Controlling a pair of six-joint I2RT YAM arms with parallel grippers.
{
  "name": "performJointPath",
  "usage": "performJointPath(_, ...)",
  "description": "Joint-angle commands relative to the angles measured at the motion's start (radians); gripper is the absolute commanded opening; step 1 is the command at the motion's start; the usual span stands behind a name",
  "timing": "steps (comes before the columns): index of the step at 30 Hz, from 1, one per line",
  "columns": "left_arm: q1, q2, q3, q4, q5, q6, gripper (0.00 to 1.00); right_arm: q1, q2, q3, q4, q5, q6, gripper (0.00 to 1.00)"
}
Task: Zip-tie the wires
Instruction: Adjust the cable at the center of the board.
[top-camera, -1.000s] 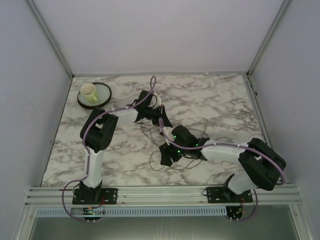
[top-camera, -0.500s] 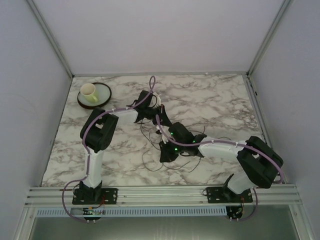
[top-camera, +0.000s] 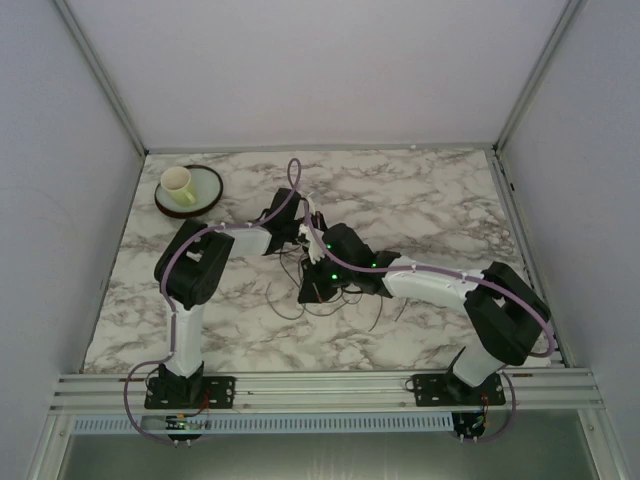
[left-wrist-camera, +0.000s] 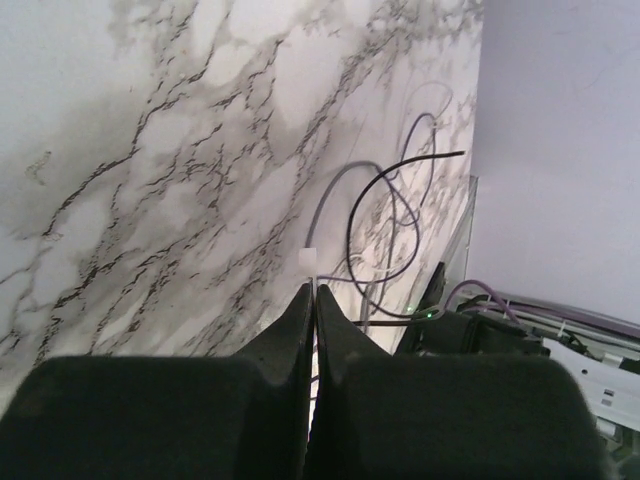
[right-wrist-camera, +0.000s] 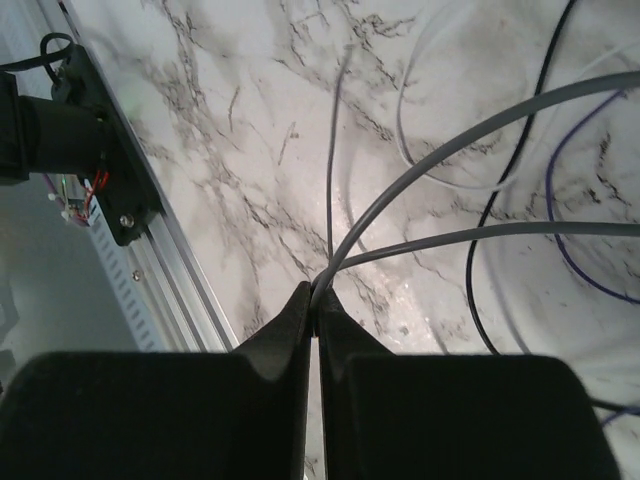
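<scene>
Your right fingers (right-wrist-camera: 310, 305) are pressed together on the wires (right-wrist-camera: 480, 124). In the right wrist view, two grey strands run straight into the pinch, then fan out across the marble counter (top-camera: 420, 200) next to a black loop and a purple one. The whole tangle sits loose in the middle of the counter, right under and around where your two arms meet, with a few curls trailing toward the near edge.

Your left fingers (left-wrist-camera: 308, 305) are squeezed shut too, nipping a thin white zip tie (left-wrist-camera: 309, 262). Its little blocky end pokes up just past the fingertips. Beyond it, grey, black and purple loops lie on the marble.

Over in the far left corner there's a pale cup (top-camera: 178, 182) sitting on a plate (top-camera: 208, 186), well apart from the wires.
</scene>
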Motion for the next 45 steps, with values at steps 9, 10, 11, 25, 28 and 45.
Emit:
performJointPath(9, -0.01, -0.044, -0.027, 0.206, -0.029, -0.157, 0.0, 0.041, 0.075, 0.1, 0.106, -0.116, 0.053, 0.0)
performJointPath(10, -0.011, -0.045, -0.024, 0.203, -0.031, -0.158, 0.0, 0.041, 0.075, 0.102, 0.121, -0.127, 0.055, 0.0)
performJointPath(11, -0.012, -0.044, -0.024, 0.203, -0.032, -0.158, 0.0, 0.042, 0.075, 0.107, 0.13, -0.132, 0.055, 0.0)
performJointPath(25, -0.019, -0.061, -0.028, 0.194, -0.038, -0.16, 0.0, 0.031, 0.115, 0.123, 0.118, -0.02, 0.015, 0.0)
performJointPath(28, -0.019, -0.063, -0.026, 0.189, -0.033, -0.157, 0.0, 0.029, 0.134, 0.113, 0.117, -0.013, 0.012, 0.0)
performJointPath(45, -0.019, -0.054, -0.02, 0.185, -0.025, -0.154, 0.0, 0.044, 0.252, 0.245, 0.145, -0.106, 0.002, 0.34)
